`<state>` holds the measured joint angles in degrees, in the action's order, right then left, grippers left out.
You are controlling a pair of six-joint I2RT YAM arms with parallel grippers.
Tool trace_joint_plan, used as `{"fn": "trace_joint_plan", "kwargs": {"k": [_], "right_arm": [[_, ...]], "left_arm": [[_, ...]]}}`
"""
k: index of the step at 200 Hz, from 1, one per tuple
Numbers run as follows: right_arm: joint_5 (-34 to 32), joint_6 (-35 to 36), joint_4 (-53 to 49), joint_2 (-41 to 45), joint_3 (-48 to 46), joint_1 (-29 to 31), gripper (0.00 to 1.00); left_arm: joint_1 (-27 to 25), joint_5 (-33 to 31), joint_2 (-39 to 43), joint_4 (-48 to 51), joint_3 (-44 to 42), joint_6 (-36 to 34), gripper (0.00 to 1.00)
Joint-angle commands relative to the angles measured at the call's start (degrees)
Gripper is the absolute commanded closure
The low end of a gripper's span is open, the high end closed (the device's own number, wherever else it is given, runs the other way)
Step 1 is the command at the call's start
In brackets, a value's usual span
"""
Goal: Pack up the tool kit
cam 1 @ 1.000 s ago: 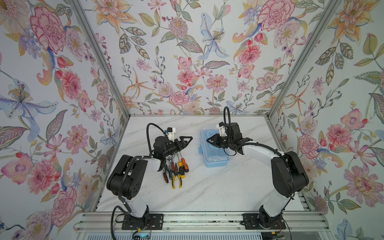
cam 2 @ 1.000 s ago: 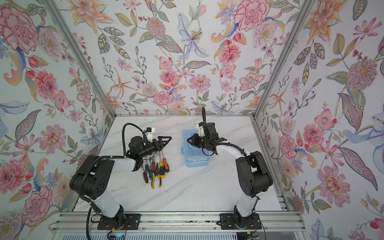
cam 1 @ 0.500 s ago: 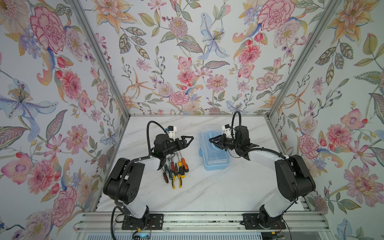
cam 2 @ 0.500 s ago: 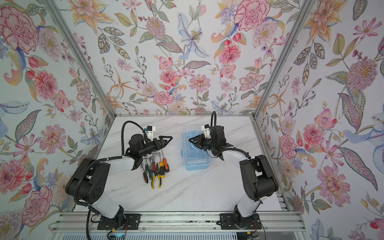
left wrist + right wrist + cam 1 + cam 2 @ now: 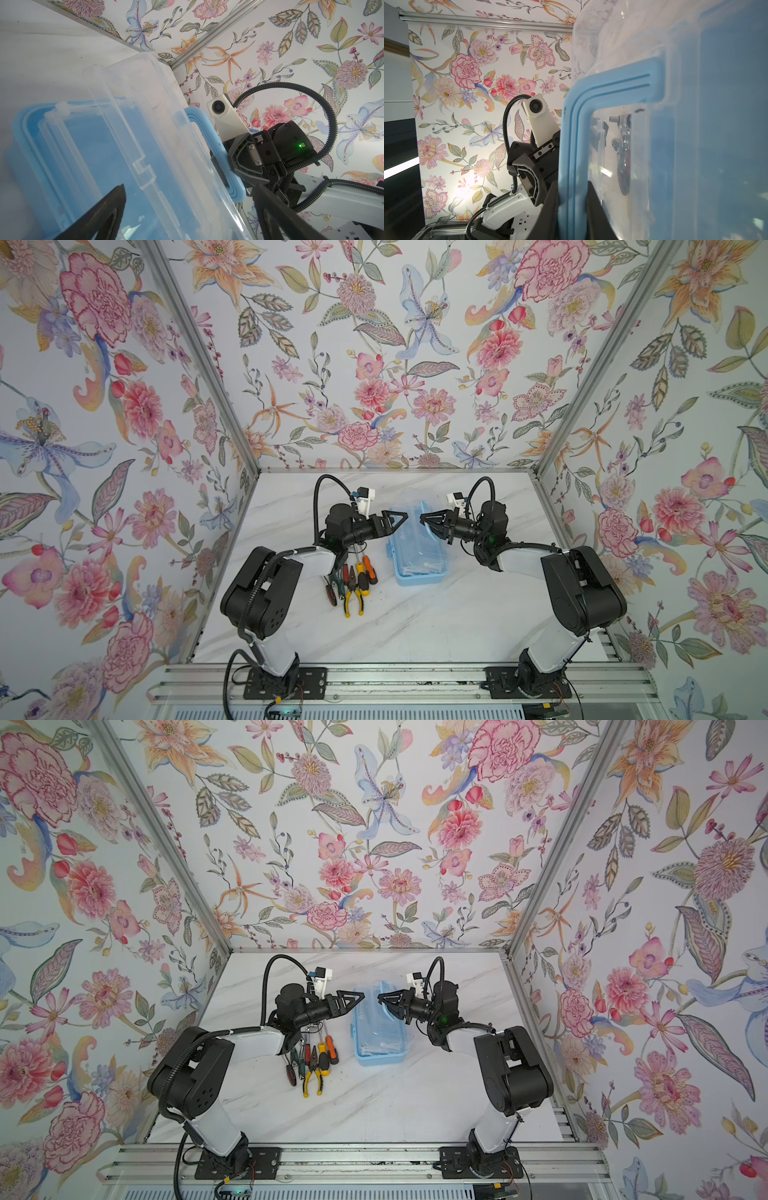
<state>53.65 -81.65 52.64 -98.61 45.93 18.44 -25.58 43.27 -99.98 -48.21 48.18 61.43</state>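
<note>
The right gripper point(image 5: 429, 519) pinched the blue handle point(image 5: 571, 145), propping up the clear lid point(image 5: 158, 116) of the blue toolbox point(image 5: 419, 578) at mid-table, while the empty left gripper point(image 5: 397, 517) gaped beside it, nearer the screwdrivers and pliers point(image 5: 352, 580) lying lengthwise alongside the box's left wall.

Blue toolbox point(image 5: 419, 577), clear lid point(image 5: 135, 93) tilted up; yellow-handled pliers point(image 5: 353, 591) and screwdrivers point(image 5: 368, 567) flat just beside it.

Black joints point(image 5: 257, 601), white links point(image 5: 309, 562), black triangular left gripper point(image 5: 401, 522) and right gripper point(image 5: 424, 519). Ribbed black cable point(image 5: 333, 124) upper right, white camera block point(image 5: 224, 116), green light point(image 5: 300, 145), silver screws point(image 5: 251, 146).
</note>
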Motion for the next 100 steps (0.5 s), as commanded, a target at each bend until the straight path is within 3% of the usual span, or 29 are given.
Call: {"fn": "trace_joint_plan", "kwargs": {"k": [1, 39, 55, 72, 89, 100], "right_arm": [[2.80, -3.43, 7.57, -0.73, -0.03, 0.04, 1.00], [3.00, -0.49, 4.11, -0.53, 0.05, -0.12, 1.00], [2.36, 4.32, -2.11, 0.87, 0.30, -0.24, 0.71], [0.69, 12.22, -12.95, 3.75, 1.20, -0.34, 0.48], [-2.39, 20.91, -26.15, 7.02, 3.13, -0.47, 0.35], [-5.02, 26.53, -34.10, 9.31, 4.62, -0.52, 0.32]], "left_arm": [[-1.08, 1.56, -1.32, -2.24, 2.58, 0.86, 0.01], [-2.69, 1.98, -3.25, -2.60, 5.98, 1.67, 0.02], [-3.05, 2.22, -3.64, -2.74, 7.52, 2.03, 0.03], [-3.21, 2.37, -3.64, -1.76, 8.82, 1.79, 0.03], [-3.41, 2.17, -3.41, 0.13, 9.77, 0.70, 0.03], [-3.50, 2.10, -3.29, 0.93, 10.23, 0.23, 0.03]]}}
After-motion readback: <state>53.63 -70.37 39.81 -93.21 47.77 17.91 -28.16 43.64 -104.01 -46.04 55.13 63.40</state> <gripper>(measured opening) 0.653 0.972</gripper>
